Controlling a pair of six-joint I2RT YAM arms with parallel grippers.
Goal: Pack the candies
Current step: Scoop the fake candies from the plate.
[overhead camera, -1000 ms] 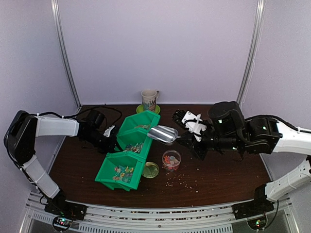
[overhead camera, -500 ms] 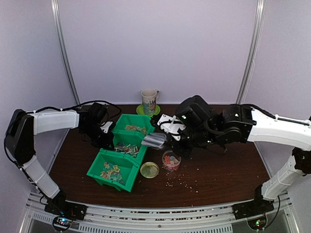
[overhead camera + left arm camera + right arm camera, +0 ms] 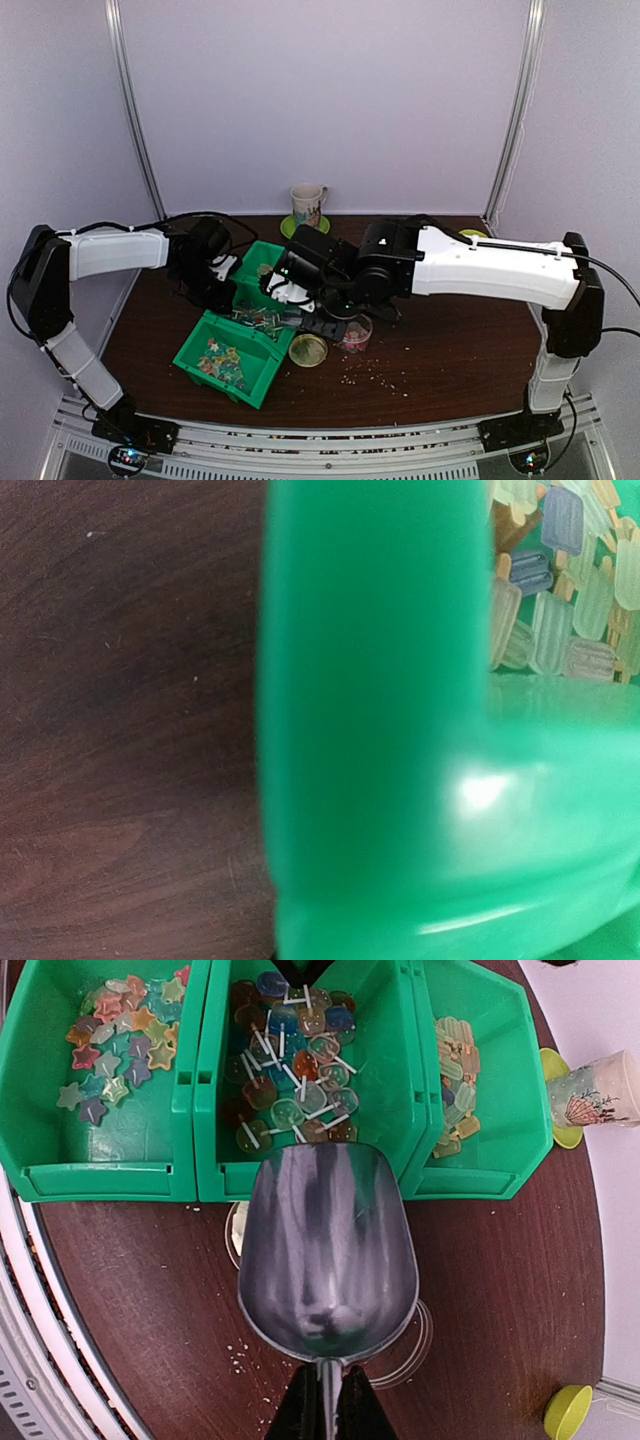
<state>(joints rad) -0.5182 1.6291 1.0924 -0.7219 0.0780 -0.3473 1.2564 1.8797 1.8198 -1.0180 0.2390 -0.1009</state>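
A green bin rack (image 3: 262, 372) with three compartments holds the candies: stars (image 3: 118, 1032), lollipops (image 3: 288, 1072) and popsicle shapes (image 3: 455, 1082). My right gripper (image 3: 330, 1412) is shut on the handle of a metal scoop (image 3: 328, 1245). The scoop looks empty and hangs over the front wall of the middle compartment. A clear jar (image 3: 352, 332) with a few candies sits under the scoop, partly hidden. The tan lid (image 3: 307, 350) lies beside it. My left gripper (image 3: 222, 274) is at the rack's left rear edge; its wrist view shows the green wall (image 3: 370, 730), the table and some popsicle shapes, with the fingers hidden.
A printed cup (image 3: 307, 205) stands on a yellow-green coaster (image 3: 555, 1100) behind the rack. A small yellow-green cap (image 3: 570, 1412) lies at the right. Crumbs (image 3: 372, 376) are scattered on the brown table in front of the jar.
My right arm has swung left with the scoop, from beside the jar to over the bins. The rack has slid left and toward the front, along with my left gripper.
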